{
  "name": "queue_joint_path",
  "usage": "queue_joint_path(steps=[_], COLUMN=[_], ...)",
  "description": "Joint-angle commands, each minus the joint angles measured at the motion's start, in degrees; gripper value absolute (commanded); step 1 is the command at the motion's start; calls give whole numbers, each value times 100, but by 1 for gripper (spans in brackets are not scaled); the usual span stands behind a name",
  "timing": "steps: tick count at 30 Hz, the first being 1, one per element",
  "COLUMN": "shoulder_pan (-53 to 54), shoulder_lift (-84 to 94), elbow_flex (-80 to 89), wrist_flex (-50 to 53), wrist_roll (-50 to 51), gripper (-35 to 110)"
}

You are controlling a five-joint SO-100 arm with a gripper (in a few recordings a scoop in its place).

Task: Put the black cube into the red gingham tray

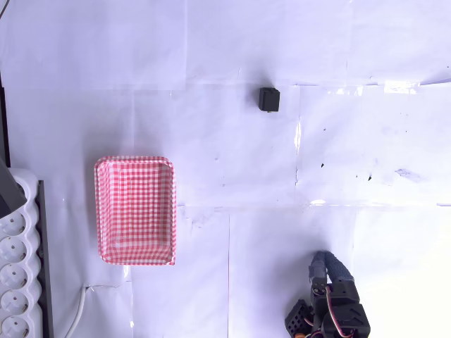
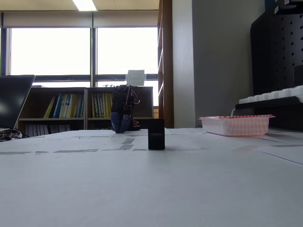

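Observation:
The black cube (image 1: 268, 98) stands alone on the white table toward the top middle of the overhead view; in the fixed view the cube (image 2: 156, 134) stands upright in the foreground. The red gingham tray (image 1: 134, 210) lies empty at the left, and in the fixed view the tray (image 2: 235, 125) is to the right of the cube. My gripper (image 1: 321, 265) is folded back near the bottom right edge, far from both. Its blue fingers (image 2: 121, 124) point down at the table and look pressed together, holding nothing.
A white power strip (image 1: 17, 267) on a dark rail runs along the left edge beside the tray, with a cable (image 1: 77, 313) trailing off. A laptop (image 2: 14, 101) stands at the left of the fixed view. Open paper-covered table lies between cube, tray and arm.

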Motion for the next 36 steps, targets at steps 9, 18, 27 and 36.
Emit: queue_joint_path(steps=[9,18,27,36], shoulder_pan=[0,0,0,-220], shoulder_lift=[-62,-62,-62,-62], elbow_flex=[62,62,62,62], wrist_flex=[281,281,281,308], wrist_roll=[132,132,132,378], gripper=[0,0,0,0])
